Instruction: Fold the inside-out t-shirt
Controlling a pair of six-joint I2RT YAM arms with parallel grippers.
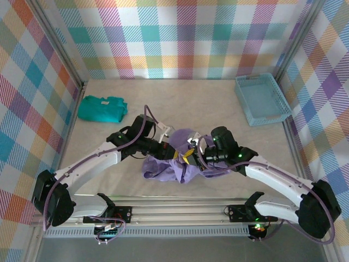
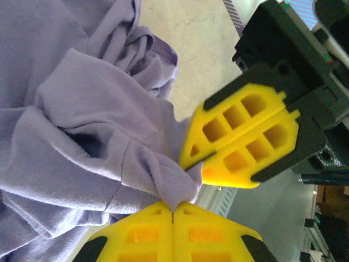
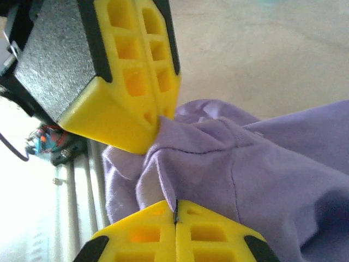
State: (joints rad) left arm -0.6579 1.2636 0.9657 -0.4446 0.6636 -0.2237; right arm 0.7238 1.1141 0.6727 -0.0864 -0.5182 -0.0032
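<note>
- We take the light-blue basket (image 1: 264, 98) at the far right of the table (image 1: 207, 103) as our mark.
- The inside-out t-shirt (image 1: 169, 166) lies in a crumpled lavender heap to the near left of the basket, well apart from it.
- The left gripper (image 2: 173, 212) is over the middle of the heap. Its yellow fingers are pressed together, with a peak of shirt fabric pinched between the tips.
- The right gripper (image 3: 175, 206) meets it at the same place. It stands a little closer to the basket, and its jaws are likewise closed on a ridge of the shirt cloth.
- The two pairs of fingertips sit just beside each other, tip toward tip, with one bunched fold of the shirt running between them.
- The cloth fans out from the two pinches in soft folds, to both sides.
- A teal-green folded garment (image 1: 102, 107) lies far to the basket's left, beyond the shirt and apart from it.
</note>
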